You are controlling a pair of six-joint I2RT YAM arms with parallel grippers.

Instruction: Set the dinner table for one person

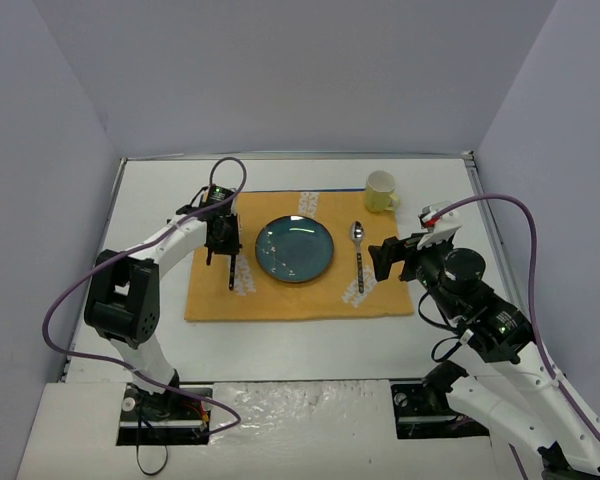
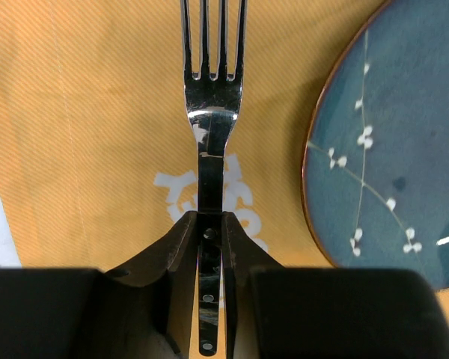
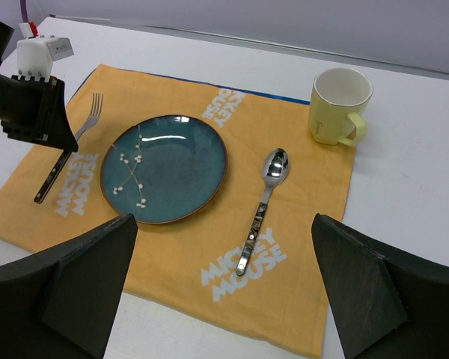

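A silver fork (image 2: 209, 112) is held just above the orange placemat (image 1: 300, 300), left of the teal plate (image 1: 294, 249), tines pointing to the far side. My left gripper (image 2: 209, 217) is down over the fork's handle and shut on it, fingertips pressing both sides. In the right wrist view the fork (image 3: 90, 112) shows beside the plate (image 3: 163, 167) under the left gripper (image 3: 60, 146). A spoon (image 1: 359, 262) rests right of the plate. My right gripper (image 1: 385, 260) hovers open by the mat's right edge, holding nothing. All of this is on or above the white dinner table (image 1: 280, 345).
A pale yellow cup (image 1: 381, 191) stands on the table at the mat's far right corner, also visible as the cup (image 3: 338, 105) in the right wrist view. White walls enclose the table on three sides.
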